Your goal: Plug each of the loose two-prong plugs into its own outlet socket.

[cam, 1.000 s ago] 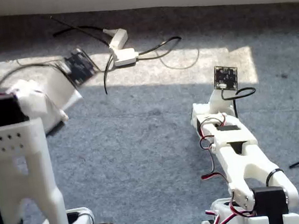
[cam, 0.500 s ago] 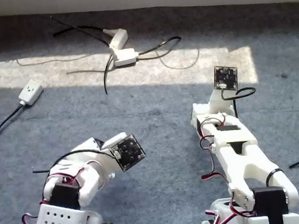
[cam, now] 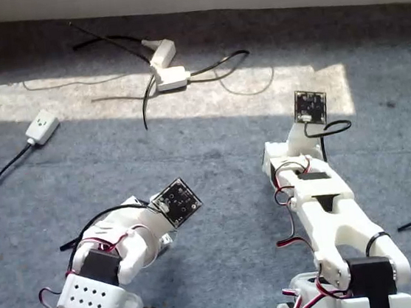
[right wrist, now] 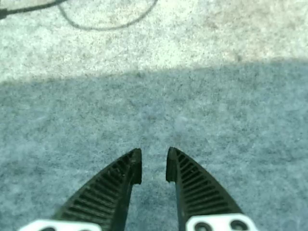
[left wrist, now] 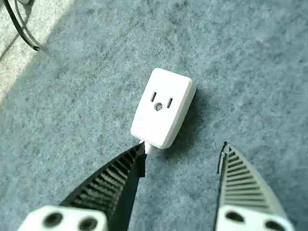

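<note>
Left gripper (left wrist: 183,146): in its wrist view we see the jaws wide apart and holding nothing, with a white outlet socket (left wrist: 162,107) face-up on the carpet (left wrist: 250,57) just ahead of one tip.
Right gripper (right wrist: 153,155): jaws narrowly apart, holding nothing, over carpet.
High view: we find a second socket (cam: 41,127) far ahead of the left gripper and white plug pieces (cam: 166,68) beyond.

grey carpet (cam: 212,146) carries a white outlet socket (cam: 41,127), two white connector blocks (cam: 170,78), loose cables (cam: 144,105).
</note>
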`<state>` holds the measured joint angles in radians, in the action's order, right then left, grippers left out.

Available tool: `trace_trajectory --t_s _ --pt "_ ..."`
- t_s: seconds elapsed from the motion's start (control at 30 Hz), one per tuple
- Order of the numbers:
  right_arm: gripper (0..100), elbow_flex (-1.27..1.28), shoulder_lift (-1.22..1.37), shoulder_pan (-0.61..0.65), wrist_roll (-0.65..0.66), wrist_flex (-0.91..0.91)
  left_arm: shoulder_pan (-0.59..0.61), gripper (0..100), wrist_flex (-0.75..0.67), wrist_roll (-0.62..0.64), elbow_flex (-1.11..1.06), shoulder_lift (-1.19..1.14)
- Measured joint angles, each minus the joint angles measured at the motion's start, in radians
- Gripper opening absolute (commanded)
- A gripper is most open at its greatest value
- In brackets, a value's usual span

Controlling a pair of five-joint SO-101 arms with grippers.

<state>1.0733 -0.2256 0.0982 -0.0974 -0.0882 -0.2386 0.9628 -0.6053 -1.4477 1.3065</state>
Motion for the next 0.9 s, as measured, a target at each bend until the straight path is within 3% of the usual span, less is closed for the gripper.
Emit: trace_trajectory --t_s 0.2,0.43,0.9 --pt "10.0 0.000 0.000 0.000 0.000 0.000 0.040 25 -0.138 0.080 0.014 -0.003" --pt "10.0 0.000 0.000 0.000 0.000 0.000 0.121 24 -0.385 0.064 -0.107 -0.009" --pt "10.0 0.000 0.000 0.000 0.000 0.000 0.126 24 -0.465 0.048 -0.221 0.002"
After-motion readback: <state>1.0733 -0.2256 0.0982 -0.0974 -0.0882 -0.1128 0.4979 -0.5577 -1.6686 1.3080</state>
